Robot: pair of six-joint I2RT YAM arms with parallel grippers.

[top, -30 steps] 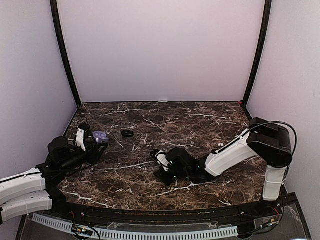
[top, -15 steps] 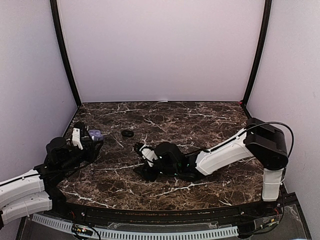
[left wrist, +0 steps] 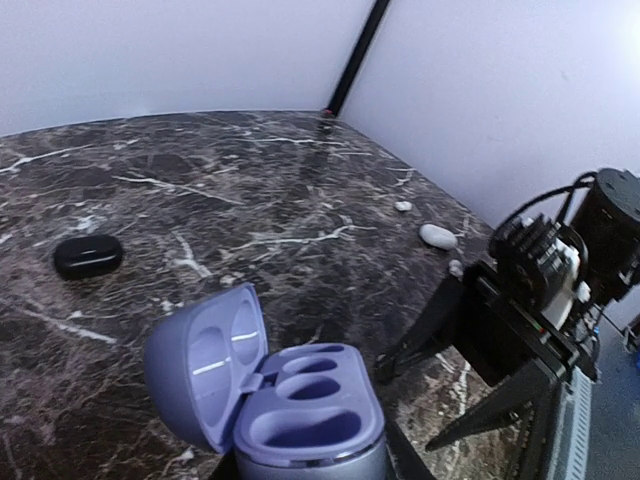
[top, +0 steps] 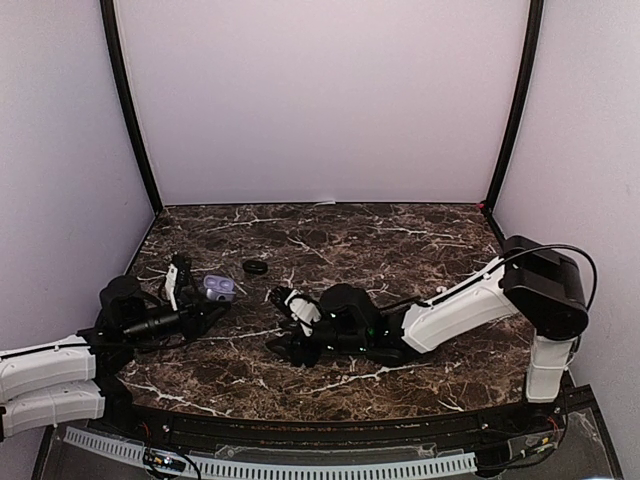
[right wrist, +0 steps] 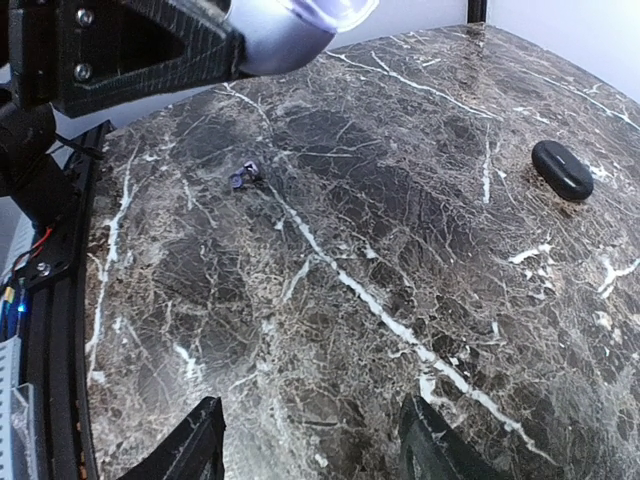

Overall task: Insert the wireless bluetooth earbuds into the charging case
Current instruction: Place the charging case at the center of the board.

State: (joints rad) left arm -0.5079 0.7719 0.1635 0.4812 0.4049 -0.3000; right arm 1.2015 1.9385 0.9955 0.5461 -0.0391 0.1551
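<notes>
Charging case (left wrist: pixel 312 432) bares both wells to left wrist, underside to right wrist.

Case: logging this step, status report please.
Left gripper shut on open, empty case. Right gripper open, low over table. Bud loose ahead, nothing between.

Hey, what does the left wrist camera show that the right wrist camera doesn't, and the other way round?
Only the left wrist view shows the inside of the open lavender plastic charging case, both wells empty, and small glossy white pieces on the dark veined marble tabletop near the right arm. Only the right wrist view shows a tiny purple bud lying on that tabletop. Both show the tabletop, the flat black oval object and the case's outside.
</notes>
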